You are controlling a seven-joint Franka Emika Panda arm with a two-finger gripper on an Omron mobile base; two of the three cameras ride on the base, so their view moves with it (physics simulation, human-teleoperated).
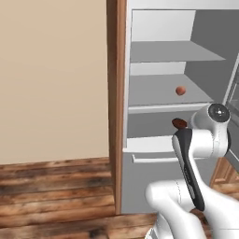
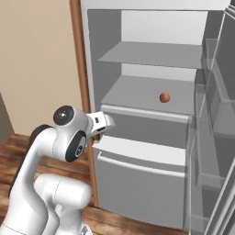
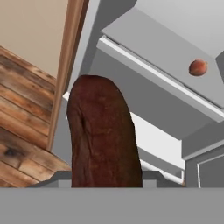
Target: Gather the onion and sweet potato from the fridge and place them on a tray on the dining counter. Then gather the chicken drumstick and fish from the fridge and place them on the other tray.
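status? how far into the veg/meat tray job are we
Early. The fridge stands open. In hand: the sweet potato sits between the gripper fingers, just outside the shelves. Left: the onion is on its shelf, ungathered. No tray, dining counter, drumstick or fish is in view, so no placement can be confirmed.

Three views on the open fridge (image 1: 163, 93)
Both base views face its shelves from either side; the hand view looks close along the sweet potato (image 3: 103, 135).
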